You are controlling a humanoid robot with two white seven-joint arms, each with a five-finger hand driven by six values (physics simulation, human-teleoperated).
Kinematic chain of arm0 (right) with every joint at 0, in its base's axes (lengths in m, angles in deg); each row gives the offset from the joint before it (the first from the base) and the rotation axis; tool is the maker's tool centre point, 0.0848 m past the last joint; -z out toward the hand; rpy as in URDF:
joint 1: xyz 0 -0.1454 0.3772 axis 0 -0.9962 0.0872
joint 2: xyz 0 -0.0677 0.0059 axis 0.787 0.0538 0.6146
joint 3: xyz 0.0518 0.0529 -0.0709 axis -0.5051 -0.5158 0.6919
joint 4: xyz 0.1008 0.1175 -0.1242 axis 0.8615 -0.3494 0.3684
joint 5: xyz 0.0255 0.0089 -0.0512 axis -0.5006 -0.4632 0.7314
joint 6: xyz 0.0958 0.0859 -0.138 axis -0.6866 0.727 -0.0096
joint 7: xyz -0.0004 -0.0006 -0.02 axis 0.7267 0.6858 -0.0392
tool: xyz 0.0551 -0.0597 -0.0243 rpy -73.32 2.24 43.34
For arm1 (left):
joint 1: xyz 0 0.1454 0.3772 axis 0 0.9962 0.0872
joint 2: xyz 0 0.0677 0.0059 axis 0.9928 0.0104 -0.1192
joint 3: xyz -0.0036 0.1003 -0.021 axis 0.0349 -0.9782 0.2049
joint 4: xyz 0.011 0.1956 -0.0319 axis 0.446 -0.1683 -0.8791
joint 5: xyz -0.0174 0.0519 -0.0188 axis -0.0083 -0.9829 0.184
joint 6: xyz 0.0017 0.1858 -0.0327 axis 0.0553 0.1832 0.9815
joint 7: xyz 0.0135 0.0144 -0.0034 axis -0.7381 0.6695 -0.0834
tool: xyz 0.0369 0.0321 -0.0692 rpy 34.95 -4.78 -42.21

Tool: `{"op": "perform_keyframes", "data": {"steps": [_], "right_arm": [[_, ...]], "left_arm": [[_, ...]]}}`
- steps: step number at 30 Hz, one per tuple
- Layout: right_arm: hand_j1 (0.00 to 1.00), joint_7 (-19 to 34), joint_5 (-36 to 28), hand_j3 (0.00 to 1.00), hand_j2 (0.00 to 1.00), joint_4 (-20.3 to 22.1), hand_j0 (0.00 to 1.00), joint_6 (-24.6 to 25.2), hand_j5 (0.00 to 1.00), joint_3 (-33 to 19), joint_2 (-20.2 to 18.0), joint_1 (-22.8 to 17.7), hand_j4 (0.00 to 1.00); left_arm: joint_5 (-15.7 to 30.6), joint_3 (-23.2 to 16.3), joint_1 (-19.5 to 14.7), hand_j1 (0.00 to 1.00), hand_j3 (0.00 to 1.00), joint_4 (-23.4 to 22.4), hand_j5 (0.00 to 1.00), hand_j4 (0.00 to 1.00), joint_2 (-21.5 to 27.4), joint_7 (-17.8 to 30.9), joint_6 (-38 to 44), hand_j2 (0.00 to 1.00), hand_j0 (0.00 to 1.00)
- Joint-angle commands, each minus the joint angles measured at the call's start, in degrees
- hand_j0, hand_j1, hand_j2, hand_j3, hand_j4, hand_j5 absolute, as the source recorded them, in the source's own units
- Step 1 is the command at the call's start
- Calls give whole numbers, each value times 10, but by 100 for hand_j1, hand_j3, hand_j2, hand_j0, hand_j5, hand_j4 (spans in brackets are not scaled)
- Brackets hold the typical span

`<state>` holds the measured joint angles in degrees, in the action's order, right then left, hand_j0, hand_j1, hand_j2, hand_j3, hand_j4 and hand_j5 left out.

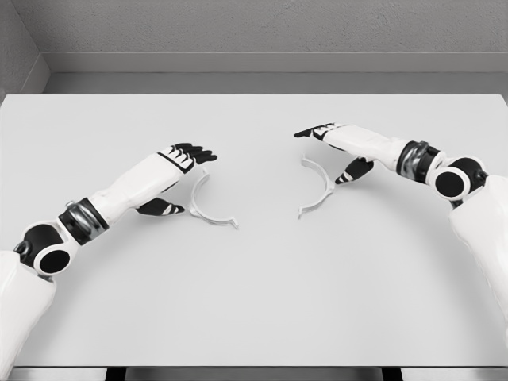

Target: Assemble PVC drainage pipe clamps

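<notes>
Here you had two white clamp halves lying on the tabletop [254, 302]: the left clamp half [208, 208] left of centre, the right clamp half [320, 189] right of centre. Your left hand [184, 163] and right hand [329, 139] hovered beside them, fingers relaxed, gripping nothing.

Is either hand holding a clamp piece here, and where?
Neither: left hand and right hand hover open by the clamp halves.
</notes>
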<state>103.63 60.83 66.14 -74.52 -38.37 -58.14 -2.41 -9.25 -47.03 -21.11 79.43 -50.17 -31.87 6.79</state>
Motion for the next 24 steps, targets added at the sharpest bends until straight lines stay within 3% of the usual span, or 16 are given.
{"op": "perform_keyframes", "data": {"steps": [1,24], "right_arm": [[100,-1,-3,100,100,1,100,2,100,1,1,0,100],[100,-1,-5,100,100,7,100,2,100,7,6,0,100]], "left_arm": [[4,0,-1,100,100,-1,100,100,0,0,1,100,100],[1,-6,-2,100,100,-3,100,100,-6,0,1,100,100]]}}
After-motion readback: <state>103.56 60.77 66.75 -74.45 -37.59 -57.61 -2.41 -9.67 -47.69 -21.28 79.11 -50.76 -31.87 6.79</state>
